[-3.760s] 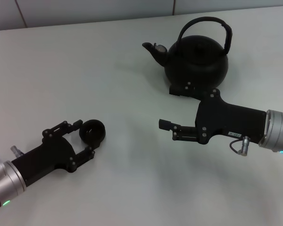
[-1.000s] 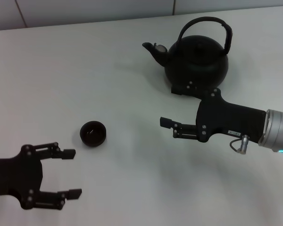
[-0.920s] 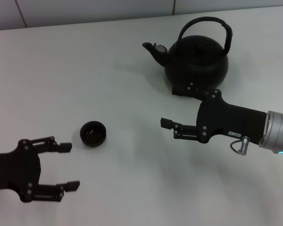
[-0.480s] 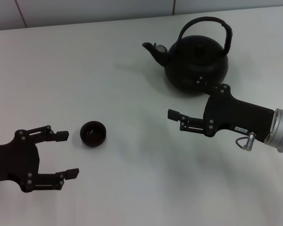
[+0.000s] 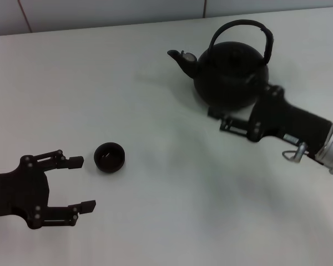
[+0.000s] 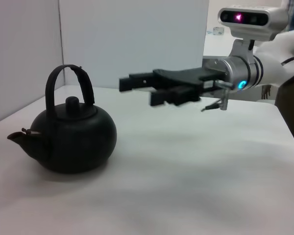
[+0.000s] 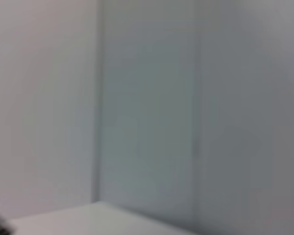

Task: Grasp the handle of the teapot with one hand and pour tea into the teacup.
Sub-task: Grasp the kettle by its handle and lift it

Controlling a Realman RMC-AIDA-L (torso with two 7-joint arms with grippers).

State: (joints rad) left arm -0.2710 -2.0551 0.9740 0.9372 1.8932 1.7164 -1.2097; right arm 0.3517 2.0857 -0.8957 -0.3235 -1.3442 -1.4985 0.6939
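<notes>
White tabletop [image 5: 155, 221] fills the head view, with pale wall panels behind it. At the far right of the table the teapot [image 5: 230, 72] stands upright, spout toward the robot's left, its handle [image 5: 241, 27] arched over the lid. The right gripper [image 5: 216, 117] hangs just beside the pot's near side, raised off the table in the left wrist view [image 6: 142, 88]; its fingers seem parted, though the angle is poor. Well apart, the teacup [image 5: 109, 157] sits near the left gripper [image 5: 80, 184], whose fingers are spread wide and hold nothing.
</notes>
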